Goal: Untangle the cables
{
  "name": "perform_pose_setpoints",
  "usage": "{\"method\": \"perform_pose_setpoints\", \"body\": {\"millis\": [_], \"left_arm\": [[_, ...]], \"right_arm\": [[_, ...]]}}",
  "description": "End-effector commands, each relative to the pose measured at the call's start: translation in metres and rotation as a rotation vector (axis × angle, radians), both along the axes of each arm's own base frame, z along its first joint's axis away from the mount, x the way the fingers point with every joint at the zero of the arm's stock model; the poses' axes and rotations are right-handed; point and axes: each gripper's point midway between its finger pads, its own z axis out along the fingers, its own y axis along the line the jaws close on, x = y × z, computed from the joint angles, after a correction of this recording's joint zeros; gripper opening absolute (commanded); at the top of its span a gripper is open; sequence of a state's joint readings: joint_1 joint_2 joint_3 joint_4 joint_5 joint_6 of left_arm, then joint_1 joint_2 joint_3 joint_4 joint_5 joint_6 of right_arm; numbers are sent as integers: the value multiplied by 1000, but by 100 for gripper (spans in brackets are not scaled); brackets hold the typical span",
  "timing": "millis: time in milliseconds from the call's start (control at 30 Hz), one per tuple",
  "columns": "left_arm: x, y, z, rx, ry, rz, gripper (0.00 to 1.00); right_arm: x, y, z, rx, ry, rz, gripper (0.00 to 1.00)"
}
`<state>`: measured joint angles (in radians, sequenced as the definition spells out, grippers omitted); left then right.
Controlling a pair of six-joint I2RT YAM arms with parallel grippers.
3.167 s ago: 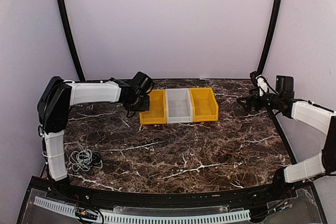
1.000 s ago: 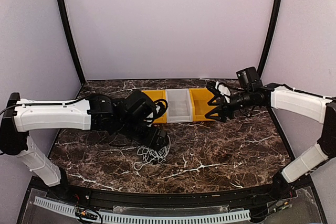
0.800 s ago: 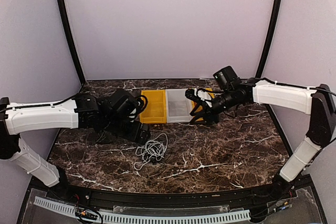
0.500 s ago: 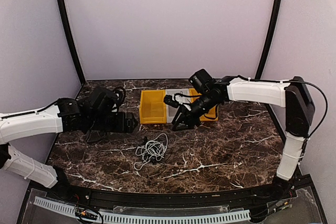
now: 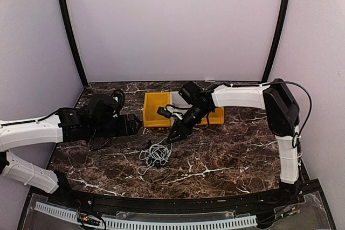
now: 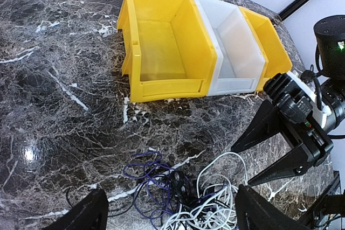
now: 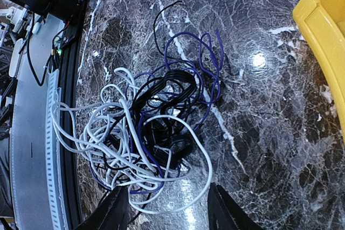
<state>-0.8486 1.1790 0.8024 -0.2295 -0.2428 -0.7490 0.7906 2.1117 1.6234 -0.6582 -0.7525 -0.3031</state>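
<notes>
The cables [image 5: 155, 154] lie as one tangle of white, black and dark purple cord on the marble table, in front of the bins. My right gripper [image 5: 173, 138] hangs open just above the tangle's far right edge. In the right wrist view the cables [image 7: 145, 133] sit just ahead of its fingers, and a white loop curves between the open right gripper [image 7: 167, 197] without being pinched. My left gripper [image 5: 135, 124] is open and holds nothing, left of the tangle and apart from it. In the left wrist view the cables [image 6: 199, 203] lie between its spread fingertips [image 6: 86, 216].
Three bins stand in a row behind the tangle: a yellow bin [image 6: 161, 47], a white bin [image 6: 232, 52] and another yellow bin [image 6: 269, 41]. The right arm [image 5: 237, 95] reaches across above them. The table's near edge carries a perforated rail [image 5: 145, 220].
The tangle, earlier near the left arm's base, now lies front centre. The left gripper has let go and drawn back left. The right arm swung left over the bins and down to the tangle.
</notes>
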Motion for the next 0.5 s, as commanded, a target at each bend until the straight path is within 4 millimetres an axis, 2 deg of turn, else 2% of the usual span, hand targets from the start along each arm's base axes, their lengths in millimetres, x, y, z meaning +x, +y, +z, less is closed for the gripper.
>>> {"method": "perform_pose_setpoints", "body": {"millis": [0, 100, 233, 267, 300, 333, 367, 400, 433, 467], "left_arm": [[-1, 2, 8, -56, -20, 12, 84], [-2, 3, 10, -61, -35, 7, 84], [0, -2, 16, -69, -77, -28, 84], [-1, -4, 14, -56, -92, -60, 84], [-2, -14, 21, -96, -117, -102, 84], [-9, -20, 15, -97, -113, -164, 84], [-7, -29, 26, -145, -164, -196, 85], [-14, -34, 22, -154, -177, -255, 85], [-16, -42, 34, -200, -236, -285, 86], [-20, -43, 30, -198, -259, -311, 87]], "right_arm": [[-12, 12, 1, -8, 61, 2, 49], [-11, 15, -1, -15, 66, -6, 36], [-9, 18, 8, 1, 54, -8, 4], [-8, 19, 13, 13, 46, -5, 0], [-9, 19, 20, 25, 37, -1, 0], [-9, 20, 28, 41, 24, 3, 0], [-10, 20, 37, 60, 14, 9, 0], [-11, 21, 46, 78, 9, 17, 0], [-13, 21, 57, 102, 3, 27, 0], [-16, 21, 67, 125, 2, 41, 0]]}}
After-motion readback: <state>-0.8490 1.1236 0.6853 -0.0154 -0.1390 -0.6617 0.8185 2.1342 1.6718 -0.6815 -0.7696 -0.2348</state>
